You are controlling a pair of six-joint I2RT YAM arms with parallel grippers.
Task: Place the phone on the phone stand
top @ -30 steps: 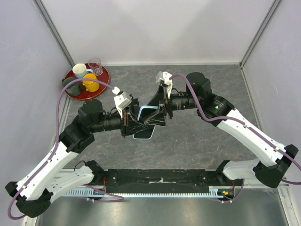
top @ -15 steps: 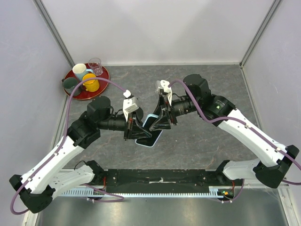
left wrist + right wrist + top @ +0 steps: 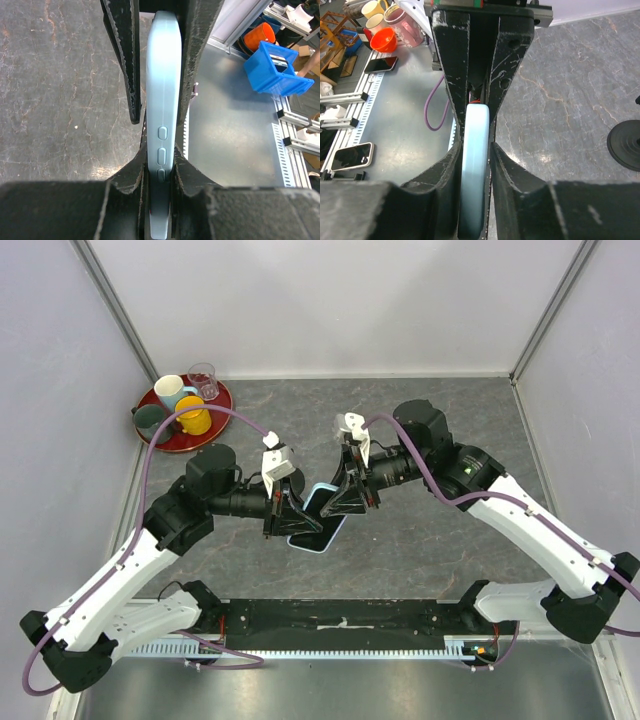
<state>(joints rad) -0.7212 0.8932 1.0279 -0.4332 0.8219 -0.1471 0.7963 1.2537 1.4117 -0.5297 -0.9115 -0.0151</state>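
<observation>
The phone (image 3: 318, 530), black-screened with a light blue case, hangs tilted well above the grey table's middle, held from the left side. My left gripper (image 3: 289, 512) is shut on its left end; in the left wrist view the phone's blue edge (image 3: 162, 75) with side buttons runs up between my left gripper's (image 3: 160, 160) jaws. My right gripper (image 3: 346, 502) is closing on the other end, and the phone's edge (image 3: 476, 130) sits between its jaws. Part of the phone stand's round black base (image 3: 625, 144) shows at the right wrist view's right edge; in the top view it partly shows behind my left gripper.
A red tray (image 3: 216, 416) with several cups stands at the back left corner. Grey walls close in the table on three sides. A purple cable arcs over the left arm.
My right gripper's jaws are closing onto the phone's right end. The left arm swung the phone to a more tilted pose early on, then held still.
</observation>
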